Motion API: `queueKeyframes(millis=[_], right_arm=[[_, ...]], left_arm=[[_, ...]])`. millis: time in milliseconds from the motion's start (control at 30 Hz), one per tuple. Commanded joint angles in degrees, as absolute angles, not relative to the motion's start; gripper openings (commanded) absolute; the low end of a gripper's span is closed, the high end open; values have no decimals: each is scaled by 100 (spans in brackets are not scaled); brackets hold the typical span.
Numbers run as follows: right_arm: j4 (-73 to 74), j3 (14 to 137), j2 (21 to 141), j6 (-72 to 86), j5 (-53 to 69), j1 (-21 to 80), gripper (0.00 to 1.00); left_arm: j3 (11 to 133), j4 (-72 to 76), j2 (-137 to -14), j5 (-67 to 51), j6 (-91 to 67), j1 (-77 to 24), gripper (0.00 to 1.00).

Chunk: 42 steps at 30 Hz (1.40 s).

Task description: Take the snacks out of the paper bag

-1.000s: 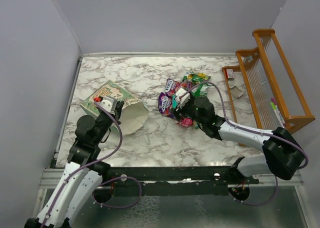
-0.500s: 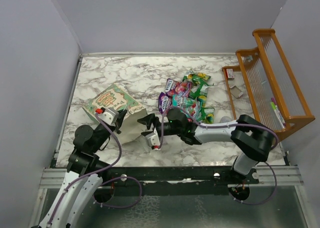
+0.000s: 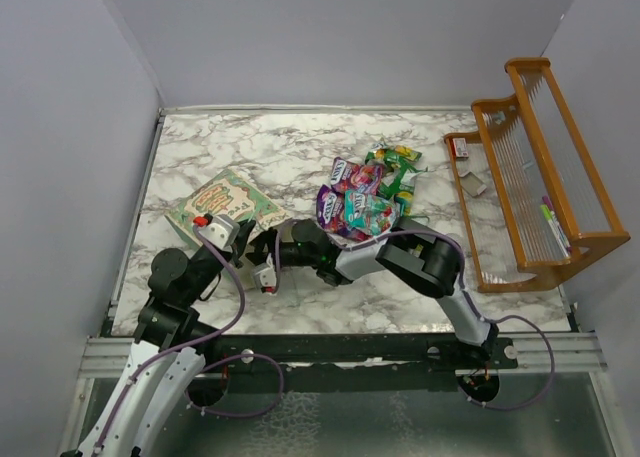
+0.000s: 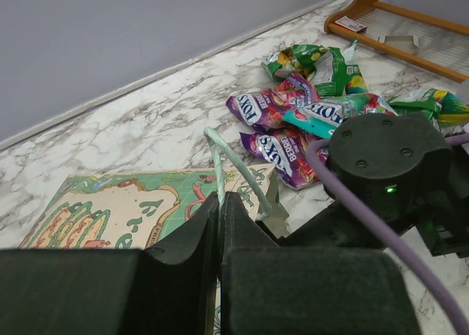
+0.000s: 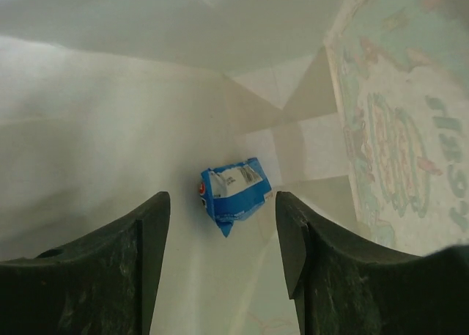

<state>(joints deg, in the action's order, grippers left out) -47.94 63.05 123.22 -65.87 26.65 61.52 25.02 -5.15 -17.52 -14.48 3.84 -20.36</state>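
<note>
Left pincer (image 4: 221,203): clamped tight on the handle of the paper bag (image 3: 228,199), with the thin pale-green cord pinched between both fingers.

The bag lies on its side near the left edge of the desk (image 3: 270,147). Its printed side faces up and its mouth faces the right edge.

The right arm is stretched leftward across the near half of the desk, with the right pincer (image 5: 220,221) inside the bag mouth. Its jaws are apart and nothing sits between the pads.

One blue packet (image 5: 233,192) lies on the cream inner wall of the bag, close to the folded bottom. It is just ahead of the right fingertips, roughly in line with the gap, and touches neither finger.

The other snacks are out on the desk in a pile (image 3: 365,192) right of centre, toward the far edge. The purple, pink, green and teal packets overlap each other and sit well apart from the bag. The right arm's forearm runs just beside the near side of that pile.

An orange wooden rack (image 3: 540,167) stands along the right edge, apart from the pile.
</note>
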Motion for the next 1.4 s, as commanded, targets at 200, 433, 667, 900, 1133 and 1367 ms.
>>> queueKeyframes(millis=[200, 433, 667, 900, 1133, 1367], right_arm=[[-4698, 7732, 13527, -7137, 1832, 6170, 59], [-4019, 8186, 13844, -7523, 1786, 6112, 60], [-3629, 8685, 14175, -7542, 1649, 6098, 64], [-3561, 9578, 14789, -7335, 1500, 6064, 61], [-4340, 9696, 14861, -7027, 1395, 5985, 9], [-4865, 8064, 13431, -6841, 1335, 5981, 1]], left_arm=[[2586, -251, -1744, -1736, 391, -2040, 0], [2572, -246, -1662, -1731, 398, -2039, 0], [2586, -249, -1671, -1755, 395, -2040, 0], [2608, -241, -1676, -1850, 377, -2040, 0], [2617, -318, -1646, -1759, 409, -2040, 0], [2574, -307, -1812, -1166, 396, -2043, 0]])
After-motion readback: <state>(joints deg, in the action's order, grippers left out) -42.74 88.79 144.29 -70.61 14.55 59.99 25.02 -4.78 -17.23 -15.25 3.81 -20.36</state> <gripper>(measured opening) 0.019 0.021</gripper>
